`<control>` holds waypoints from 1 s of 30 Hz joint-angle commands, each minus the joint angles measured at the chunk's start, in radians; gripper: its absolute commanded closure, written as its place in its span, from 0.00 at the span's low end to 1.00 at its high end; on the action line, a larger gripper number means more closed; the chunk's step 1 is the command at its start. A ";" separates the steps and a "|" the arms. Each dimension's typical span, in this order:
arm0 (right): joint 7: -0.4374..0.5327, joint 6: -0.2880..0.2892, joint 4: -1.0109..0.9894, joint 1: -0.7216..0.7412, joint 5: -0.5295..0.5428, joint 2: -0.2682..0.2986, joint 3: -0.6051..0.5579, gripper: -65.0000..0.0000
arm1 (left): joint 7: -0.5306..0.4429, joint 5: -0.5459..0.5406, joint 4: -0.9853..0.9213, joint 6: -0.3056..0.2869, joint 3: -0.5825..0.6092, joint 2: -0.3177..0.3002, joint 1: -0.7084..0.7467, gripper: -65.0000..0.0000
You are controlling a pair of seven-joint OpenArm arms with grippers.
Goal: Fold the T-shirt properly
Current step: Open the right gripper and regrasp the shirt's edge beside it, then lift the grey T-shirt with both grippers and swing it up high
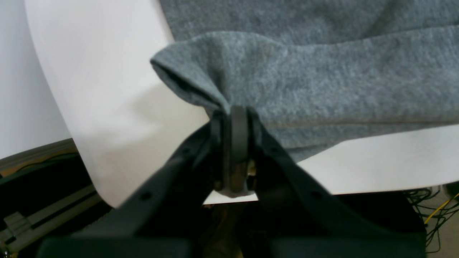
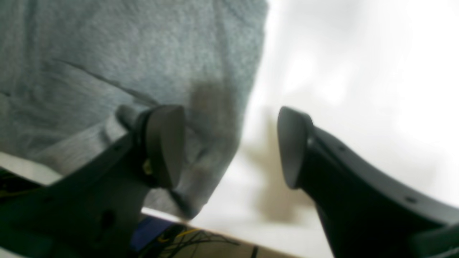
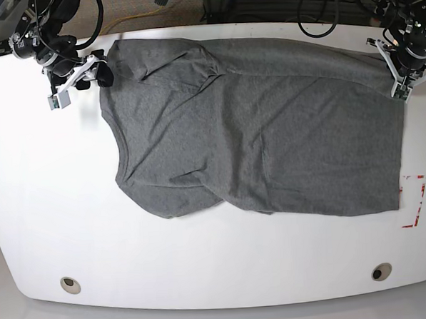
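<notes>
The grey T-shirt (image 3: 255,136) lies spread sideways on the white table (image 3: 50,196), neck to the left and hem to the right. At the far right, my left gripper (image 3: 398,78) is shut on the shirt's hem corner. In the left wrist view the gripper (image 1: 233,114) pinches a bunched fold of the cloth (image 1: 322,79), lifted slightly off the table. My right gripper (image 3: 97,71) stands open at the shirt's far left corner. In the right wrist view the shirt's edge (image 2: 107,53) runs down between the gripper's (image 2: 229,147) spread fingers, one over cloth and one over bare table.
A red tape mark (image 3: 414,199) sits near the right edge beside the hem. Two round grommet holes (image 3: 71,285) (image 3: 380,271) lie near the front edge. Cables (image 3: 312,11) hang behind the table's far edge.
</notes>
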 commanded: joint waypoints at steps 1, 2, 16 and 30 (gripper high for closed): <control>0.012 0.006 -0.025 0.024 -0.003 0.016 0.000 0.42 | -0.013 -0.002 0.015 0.006 -0.007 -0.014 -0.001 1.00; 0.012 0.006 -0.048 0.030 -0.010 0.016 0.000 0.42 | -0.013 -0.002 0.015 0.006 -0.007 -0.014 -0.001 1.00; 0.031 0.006 -0.080 0.035 -0.016 -0.050 -0.070 0.59 | -0.013 -0.002 0.015 0.006 -0.007 -0.014 -0.001 1.00; 0.034 0.006 0.056 0.038 -0.045 0.001 -0.062 1.00 | -0.014 -0.001 0.015 0.006 -0.003 -0.013 -0.040 1.00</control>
